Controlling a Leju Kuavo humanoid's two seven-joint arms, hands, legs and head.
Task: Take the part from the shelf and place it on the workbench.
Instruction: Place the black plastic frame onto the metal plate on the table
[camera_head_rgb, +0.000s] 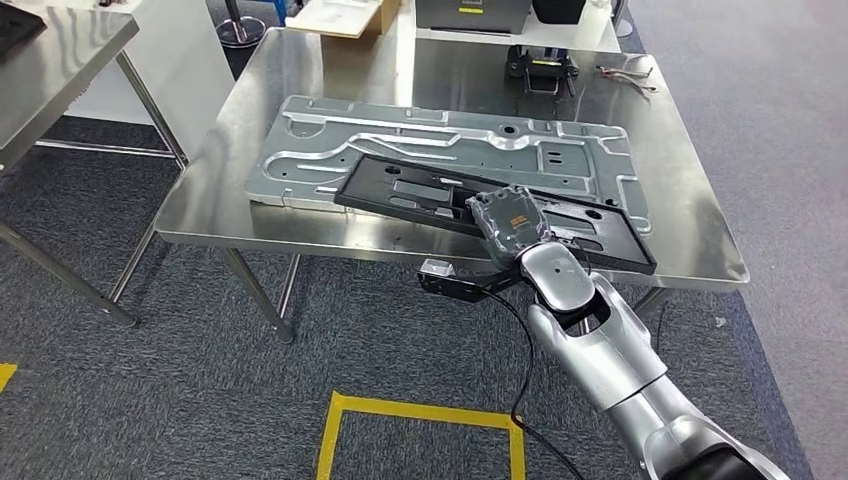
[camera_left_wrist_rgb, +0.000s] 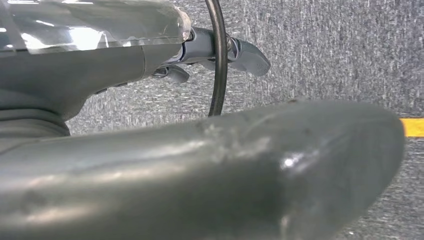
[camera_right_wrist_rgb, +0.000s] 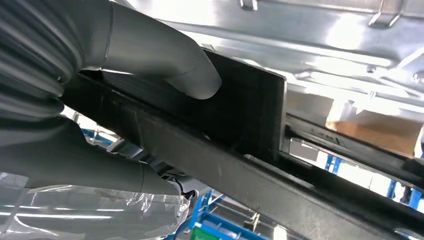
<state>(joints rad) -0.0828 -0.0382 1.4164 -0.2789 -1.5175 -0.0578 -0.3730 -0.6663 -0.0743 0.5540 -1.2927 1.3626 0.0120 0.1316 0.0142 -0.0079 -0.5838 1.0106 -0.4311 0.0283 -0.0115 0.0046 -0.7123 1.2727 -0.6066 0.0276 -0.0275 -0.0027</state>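
Observation:
The part is a long black plastic frame. It is held up slanted over a silver stamped metal panel on the steel workbench. My right hand grips the frame's near edge, right of its middle, by the table's front edge. In the right wrist view the thumb presses on a flat black face of the frame, the fingers curl under it, and the silver panel lies beyond. My left hand hangs over grey carpet with its fingers apart from the thumb, holding nothing.
A small black device and loose wires sit at the bench's far right. Another steel table stands to the left. A yellow floor marking lies in front of the bench. A black cable hangs by my right arm.

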